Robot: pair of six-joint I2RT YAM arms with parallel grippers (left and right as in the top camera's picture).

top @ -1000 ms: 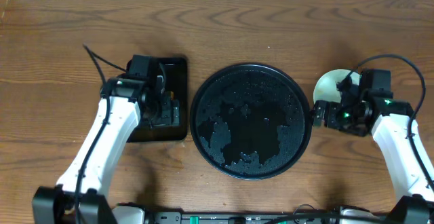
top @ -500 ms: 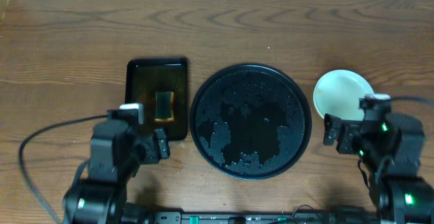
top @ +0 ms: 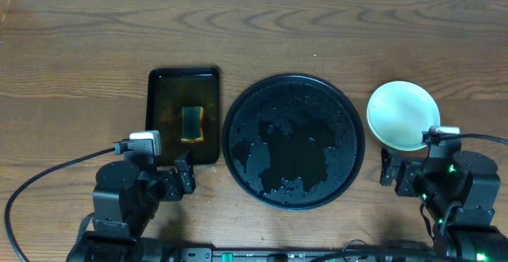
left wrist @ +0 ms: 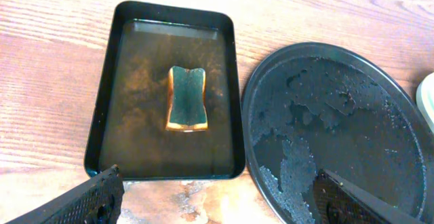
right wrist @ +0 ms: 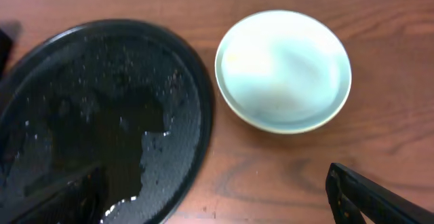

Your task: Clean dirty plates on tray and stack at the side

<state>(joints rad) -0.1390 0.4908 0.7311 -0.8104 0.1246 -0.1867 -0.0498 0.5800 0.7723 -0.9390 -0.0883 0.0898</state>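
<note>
The round black tray [top: 294,140] sits mid-table, wet with beaded water, and no plate lies on it. A clean pale mint plate [top: 402,115] rests on the bare wood to its right; I cannot tell whether others lie under it. My left gripper [top: 178,181] hangs open near the front edge, below the rectangular tray. In the left wrist view its fingertips [left wrist: 88,200] frame bare wood. My right gripper [top: 394,173] stands open just in front of the plate [right wrist: 283,70], with nothing between its fingertips [right wrist: 380,197].
A smaller rectangular black tray [top: 163,115] at the left holds brownish water and a green-and-yellow sponge [top: 192,123]. A cable trails from the left arm across the front left of the table. A white wall edge runs along the back.
Both arms have pulled back toward the near edge: the left off the rectangular tray, uncovering the sponge, the right away from the plate. Both grippers stayed open.
</note>
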